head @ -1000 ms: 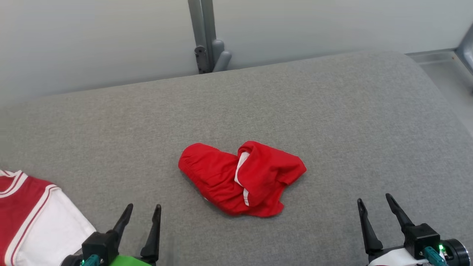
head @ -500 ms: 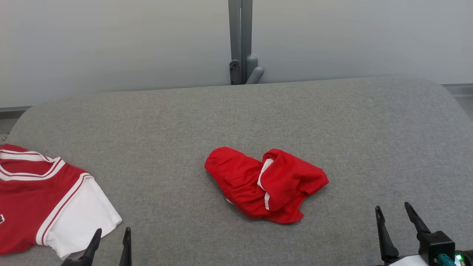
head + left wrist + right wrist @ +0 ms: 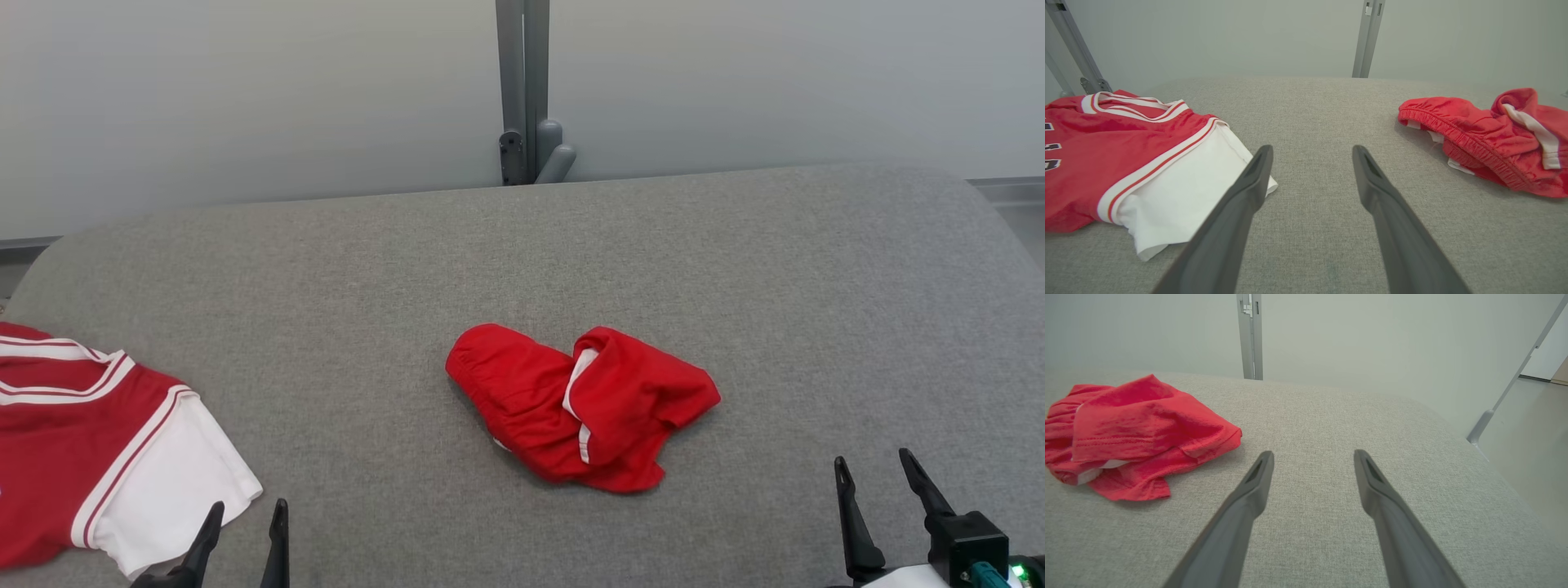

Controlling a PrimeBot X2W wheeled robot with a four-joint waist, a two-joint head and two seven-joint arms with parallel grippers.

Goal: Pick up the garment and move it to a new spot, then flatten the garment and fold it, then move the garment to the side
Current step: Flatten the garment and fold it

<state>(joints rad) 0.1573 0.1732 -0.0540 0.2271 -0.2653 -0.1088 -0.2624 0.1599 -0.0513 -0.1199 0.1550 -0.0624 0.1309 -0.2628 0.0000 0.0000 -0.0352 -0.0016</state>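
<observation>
Seeing crumpled red shorts (image 3: 581,407) with white trim bunched mid-cushion (image 3: 343,269); my left gripper (image 3: 243,523) and right gripper (image 3: 878,478) gape wide, empty.

Field notes from my remote station:

- I see a wide grey fabric-covered surface (image 3: 326,269), rounded at its far corners.
- Behind it is a plain pale wall (image 3: 245,82) in soft, even light.
- A grey metal post (image 3: 522,73) stands upright against the wall near mid-span, with a bracket at its foot.
- Off the right end are a pale smooth floor (image 3: 1531,469) and a slanted grey strut (image 3: 1480,425).
</observation>
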